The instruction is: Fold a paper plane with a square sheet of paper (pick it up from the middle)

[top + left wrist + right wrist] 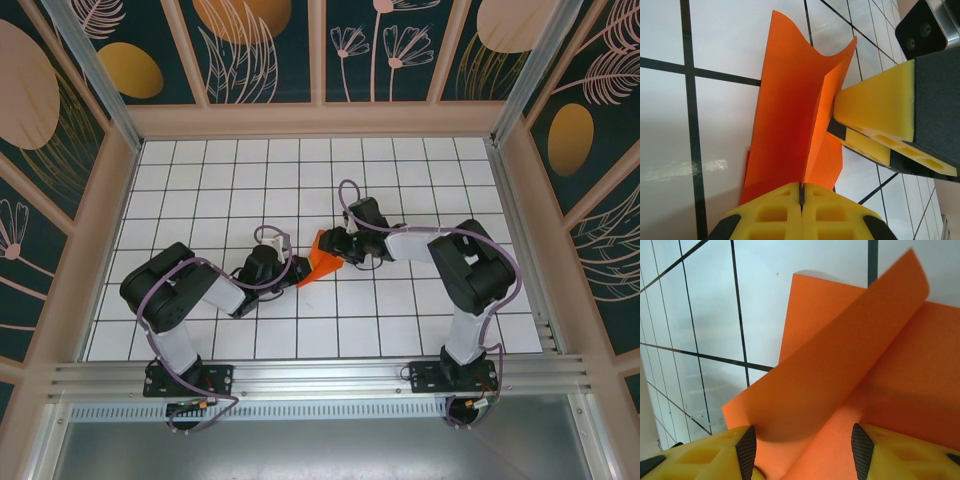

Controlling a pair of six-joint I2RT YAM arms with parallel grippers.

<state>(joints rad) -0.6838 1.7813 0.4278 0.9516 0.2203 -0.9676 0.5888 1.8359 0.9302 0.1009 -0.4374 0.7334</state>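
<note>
Table [420,180]: white top, black grid lines, boxed in by a beige frame [320,120]. Walls [270,60] are dark teal panels printed with leaves and flowers. Metal rail [320,378] runs along the near edge, and both arm bases sit on it.

Orange paper [322,262] is near the middle of the table, partly folded, directly between the two grippers. It is not lying flat. The left wrist view shows one broad panel [785,115] with a curled far edge and a narrower flap creased off it.

Left gripper [299,269] comes in from the left side. In its own wrist view the yellow fingers [770,215] are pressed together, and the paper comes straight out of the seam between them, so it is clamped on the paper's near edge.

Right gripper [338,250] meets the paper from the opposite side. From the left wrist view its yellow fingertips [860,107] sit right against the creased flap. In its own wrist view the fingers [715,455] stand apart with the loose flap lying across the gap between them, and nothing is pinched. Cannot tell whether either pad touches the sheet there.

The two grippers are close together, with just the paper between them.
</note>
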